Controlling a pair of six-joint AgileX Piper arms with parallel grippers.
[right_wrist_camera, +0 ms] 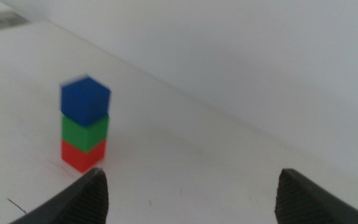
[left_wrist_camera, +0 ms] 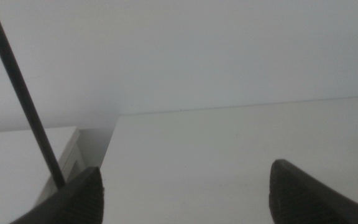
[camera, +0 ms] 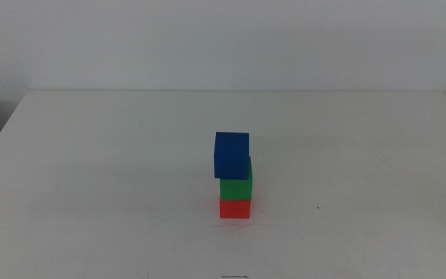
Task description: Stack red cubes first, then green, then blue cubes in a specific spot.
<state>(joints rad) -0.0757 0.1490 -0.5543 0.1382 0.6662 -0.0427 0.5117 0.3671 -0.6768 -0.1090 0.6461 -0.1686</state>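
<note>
Stack stands upright, long axis vertical: red cube (camera: 235, 209) below, green cube (camera: 236, 188) on it, blue cube (camera: 231, 155) on top, shifted toward 9 o'clock. Left gripper (left_wrist_camera: 185, 193) and right gripper (right_wrist_camera: 191, 193) have jaws spread, holding nothing.

The red cube (camera: 235, 209) is sitting flat on the white desk (camera: 91, 170), midway between its left and right edges and nearer the front edge than the back. The green cube (camera: 236, 188) is resting squarely on top of it. The blue cube (camera: 231, 155) is topping the stack, overhanging slightly toward the desk's left edge and twisted a little against the two below.
</note>
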